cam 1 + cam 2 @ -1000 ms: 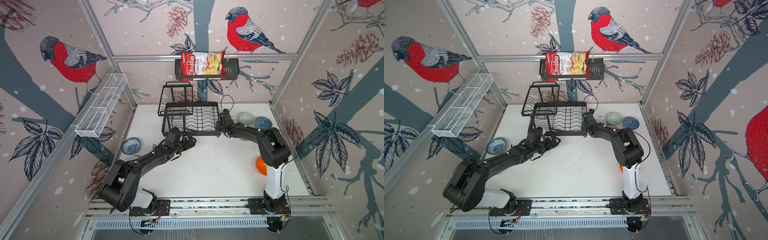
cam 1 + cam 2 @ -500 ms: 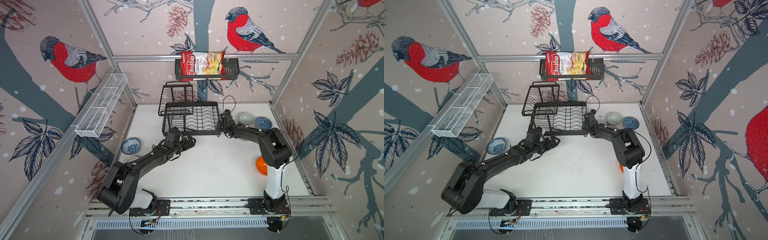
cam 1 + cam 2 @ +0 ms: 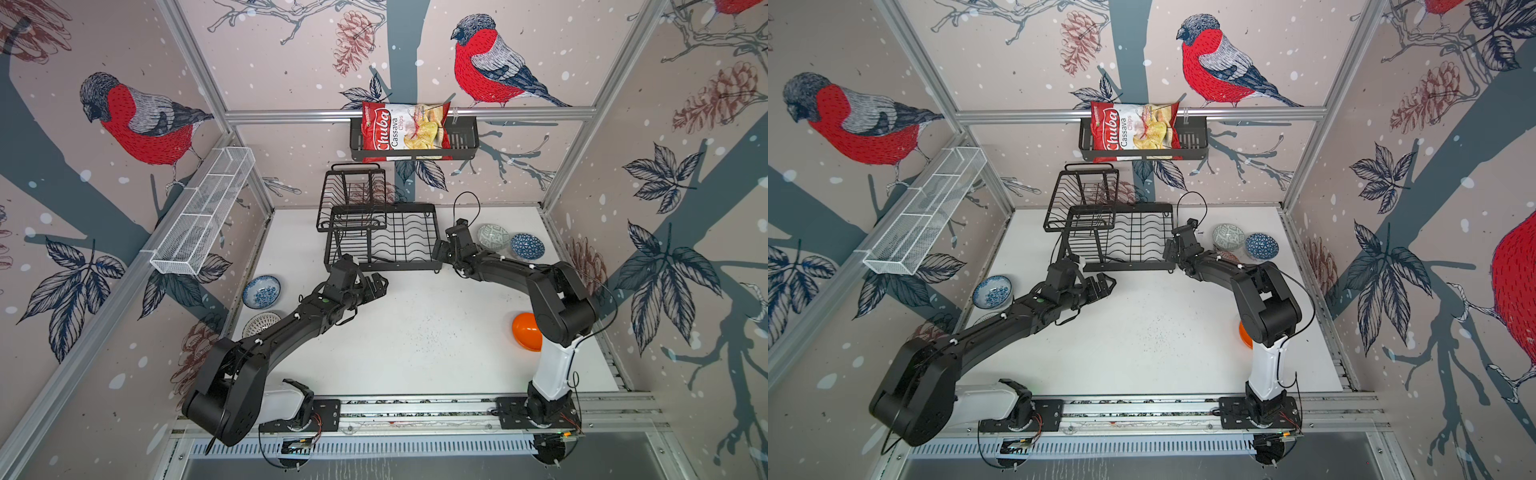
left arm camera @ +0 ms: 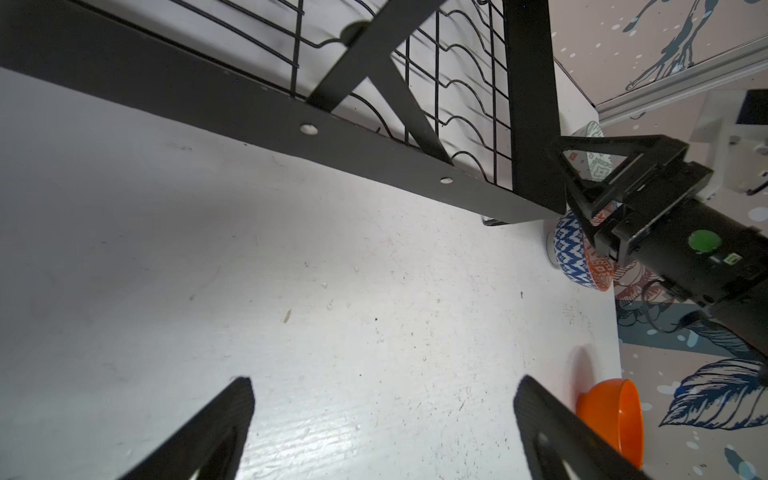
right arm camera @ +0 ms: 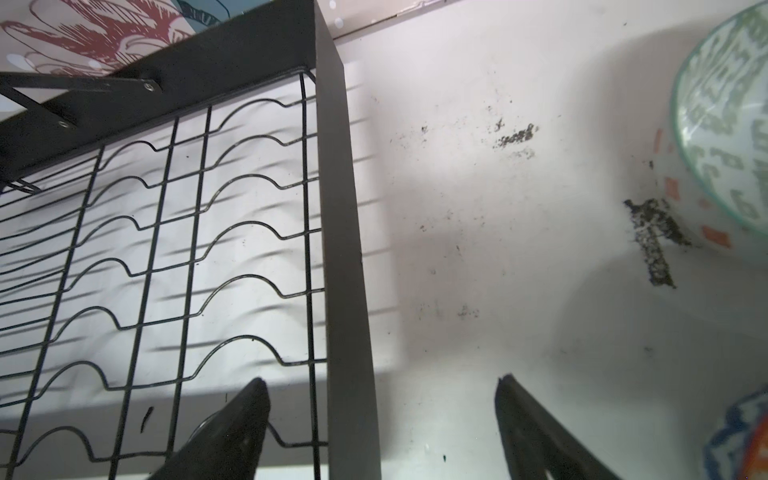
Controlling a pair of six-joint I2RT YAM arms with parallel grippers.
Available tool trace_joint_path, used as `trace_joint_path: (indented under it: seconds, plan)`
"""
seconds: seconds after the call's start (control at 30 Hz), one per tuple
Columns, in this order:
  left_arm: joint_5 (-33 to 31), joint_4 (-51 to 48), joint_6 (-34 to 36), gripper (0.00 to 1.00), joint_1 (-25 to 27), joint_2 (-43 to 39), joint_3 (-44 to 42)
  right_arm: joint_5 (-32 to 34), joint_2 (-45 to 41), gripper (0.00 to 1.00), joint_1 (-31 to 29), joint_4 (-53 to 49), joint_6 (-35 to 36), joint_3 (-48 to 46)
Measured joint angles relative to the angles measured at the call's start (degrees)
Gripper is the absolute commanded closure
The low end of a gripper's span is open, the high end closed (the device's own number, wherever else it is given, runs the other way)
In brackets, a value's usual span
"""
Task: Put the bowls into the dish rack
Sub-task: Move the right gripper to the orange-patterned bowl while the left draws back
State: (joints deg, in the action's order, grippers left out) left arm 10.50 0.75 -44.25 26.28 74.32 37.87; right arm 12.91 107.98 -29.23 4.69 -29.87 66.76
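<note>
1. Now my right gripper (image 3: pixel 438 251) stands spread astride the dish rack's (image 3: pixel 382 264) right rim.
2. My left gripper (image 3: pixel 376 286) gapes wide over the table (image 3: pixel 415 324), just below the rack.
3. Right of the rack sit the grey-green bowl (image 3: pixel 493 237) and blue geometric bowl (image 3: pixel 527 246).

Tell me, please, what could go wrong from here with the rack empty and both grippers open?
1. The right gripper, open, straddles the dish rack at its side rim; a sideways swing could snag and drag it.
2. The grey-green bowl sits close beside that gripper and the blue bowl; a careless reach might knock them together.
</note>
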Motion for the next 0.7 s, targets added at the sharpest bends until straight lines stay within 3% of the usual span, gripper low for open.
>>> trace_joint_path:
  seconds: [0.43,0.7]
  plan:
    - [1.3,2.4,1.2,0.02,2.6,-6.7,-2.6,4.6,-21.1,0.0,2.4,-0.8,1.2,-11.0]
    - [0.2,9.5,2.2,0.02,10.5,-4.9,-2.2,4.0,-32.9,0.0,13.0,-5.7,0.0,-21.9]
